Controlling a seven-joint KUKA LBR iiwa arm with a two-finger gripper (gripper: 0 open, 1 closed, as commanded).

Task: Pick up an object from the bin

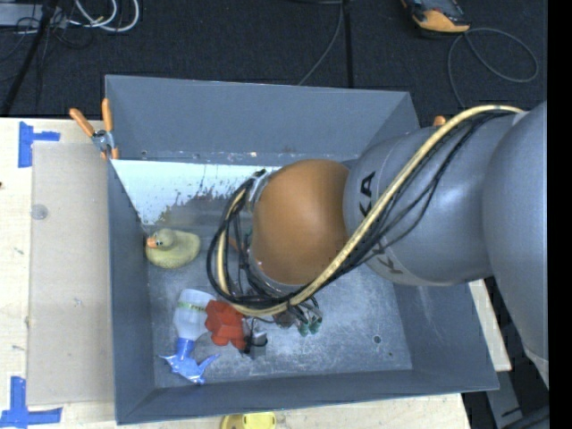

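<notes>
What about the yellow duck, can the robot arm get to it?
Probably yes. The yellow duck sits by itself on the floor of the bin, at the left, with nothing on top of it. The gripper is lower down, beside a red thing.

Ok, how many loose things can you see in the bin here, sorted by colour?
Yellow duck: 1
Red lump: 1
White and pale blue piece: 1
Blue scrap: 1
Total: 4 in view; the arm may cover more.
</notes>
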